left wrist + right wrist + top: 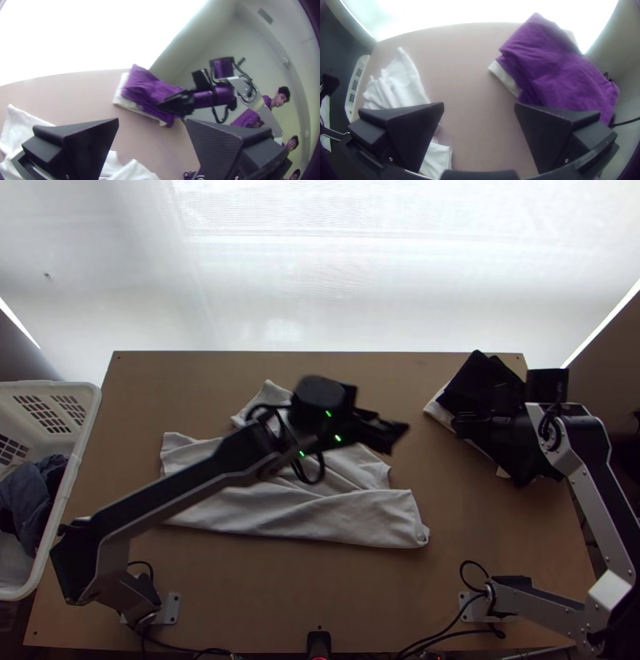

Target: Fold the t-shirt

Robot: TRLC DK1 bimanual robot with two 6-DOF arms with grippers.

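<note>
The white t-shirt [280, 514] lies left of centre on the table [240, 588], between the far and near edges, broadly spread with creases and overlapping layers; this position probably leaves working room on each side for folding. The left gripper [392, 434] is above the table, over the far part of the shirt's right-hand side, with its jaws spread and holding nothing. This placement presumably keeps it clear of the cloth until a grasp point is selected. The right gripper [479, 106], jaws likewise apart and unloaded, is at the garment stack [560, 70] by the far right corner. The stack is probably kept there so that finished pieces do not obstruct folding. The laundry basket [40, 386] stands beside the left edge, presumably as the supply of unfolded garments. Flatten the shirt before folding; creases could otherwise be trapped.
</note>
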